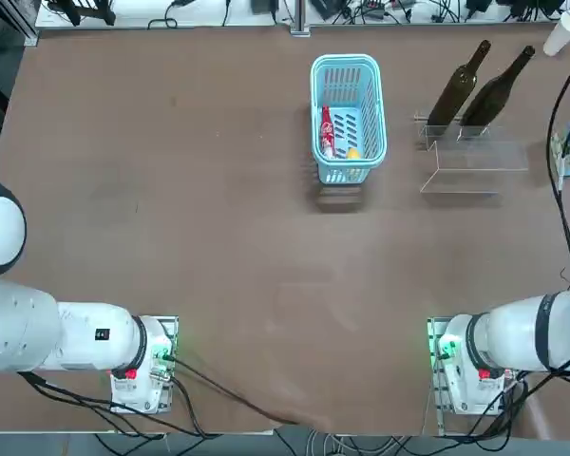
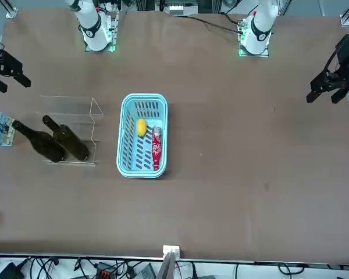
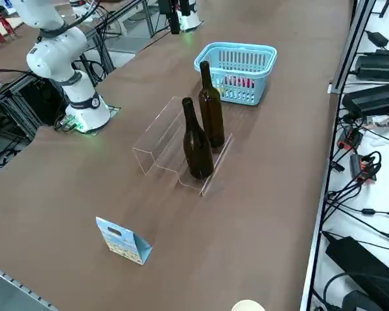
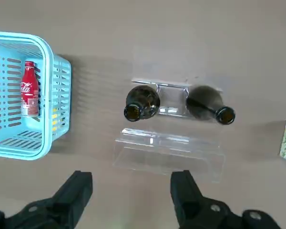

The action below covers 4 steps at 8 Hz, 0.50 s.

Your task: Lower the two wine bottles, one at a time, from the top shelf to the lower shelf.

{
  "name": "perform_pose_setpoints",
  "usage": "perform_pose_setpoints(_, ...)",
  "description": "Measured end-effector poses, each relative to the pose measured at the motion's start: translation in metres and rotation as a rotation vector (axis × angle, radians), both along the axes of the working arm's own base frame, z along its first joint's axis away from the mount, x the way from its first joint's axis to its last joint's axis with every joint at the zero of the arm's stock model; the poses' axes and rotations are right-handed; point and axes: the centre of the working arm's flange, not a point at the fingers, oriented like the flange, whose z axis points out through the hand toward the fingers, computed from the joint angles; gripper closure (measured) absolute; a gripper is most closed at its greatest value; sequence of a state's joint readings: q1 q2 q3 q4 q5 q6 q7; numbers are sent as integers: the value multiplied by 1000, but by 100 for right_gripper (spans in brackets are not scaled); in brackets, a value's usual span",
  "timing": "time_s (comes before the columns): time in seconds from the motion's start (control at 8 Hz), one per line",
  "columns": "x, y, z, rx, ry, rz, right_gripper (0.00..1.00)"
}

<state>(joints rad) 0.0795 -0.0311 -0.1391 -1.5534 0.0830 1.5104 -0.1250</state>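
Two dark olive-brown glass wine bottles (image 3: 211,110) (image 3: 196,141) with long slim necks, upright side by side on lower shelf (image 3: 211,165) of small clear acrylic two-step stand, touching or nearly so (hard to tell). Top shelf (image 3: 157,135) of same stand bare, on the side nearer the arms. Light-blue plastic basket (image 1: 348,116) just beside stand, holding red cola bottle (image 4: 29,88) and small yellow item (image 2: 141,127). Right gripper (image 4: 131,191) high above table, fingers (image 4: 78,188) wide apart, holding nothing, pointing down at stand. Small blue printed paper bag (image 3: 123,241) on table beyond stand
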Motion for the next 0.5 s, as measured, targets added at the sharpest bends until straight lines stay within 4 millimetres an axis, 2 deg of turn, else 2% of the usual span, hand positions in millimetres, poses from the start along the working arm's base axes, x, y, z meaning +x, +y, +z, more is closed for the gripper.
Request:
perform_pose_setpoints(0.25,-4,1,-9,-24,1,-37,0)
perform_pose_setpoints(0.5,-2,12,-22,-71,-36,-34,0)
